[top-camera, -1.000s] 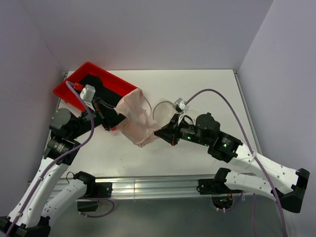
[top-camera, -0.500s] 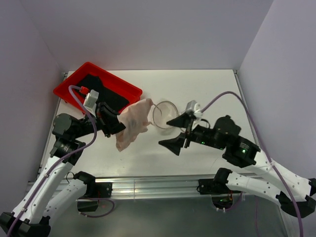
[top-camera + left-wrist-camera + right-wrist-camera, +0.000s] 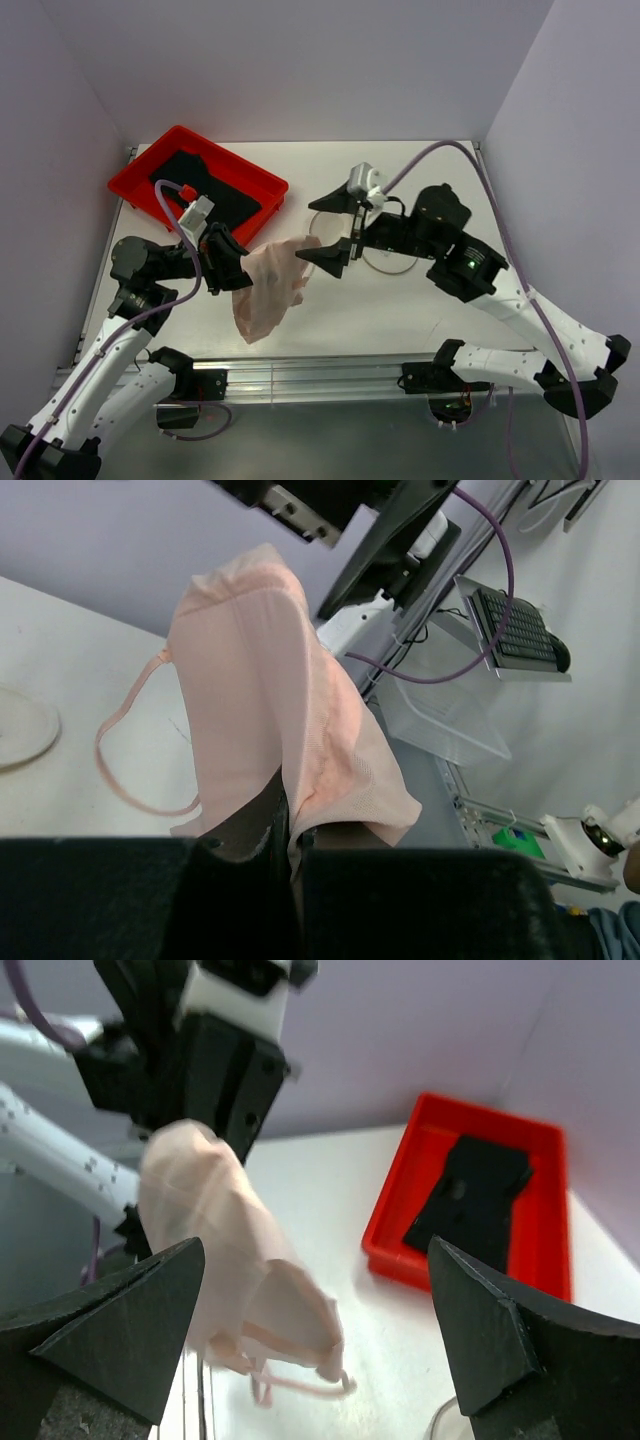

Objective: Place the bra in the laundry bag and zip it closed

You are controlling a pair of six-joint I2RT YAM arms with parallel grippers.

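The pale pink bra (image 3: pixel 268 295) hangs off the table from my left gripper (image 3: pixel 228 270), which is shut on its upper edge. In the left wrist view the fabric (image 3: pixel 260 680) is pinched between the dark fingers of that gripper (image 3: pixel 285 825), and a strap loops down to the left. My right gripper (image 3: pixel 330 232) stands wide open just right of the bra and holds nothing. The right wrist view shows the bra (image 3: pixel 210 1220) between and beyond the spread fingers of the right gripper (image 3: pixel 315 1250). The round mesh laundry bag (image 3: pixel 392 266) lies on the table, mostly hidden under the right arm.
A red tray (image 3: pixel 150 170) with a black cloth (image 3: pixel 215 190) sits at the back left corner. Purple walls close the table on three sides. The aluminium rail (image 3: pixel 300 375) runs along the near edge.
My right gripper let go of the bra, opened wide and swung up and back. The left gripper drew the bra toward the near edge, where it now hangs freely.
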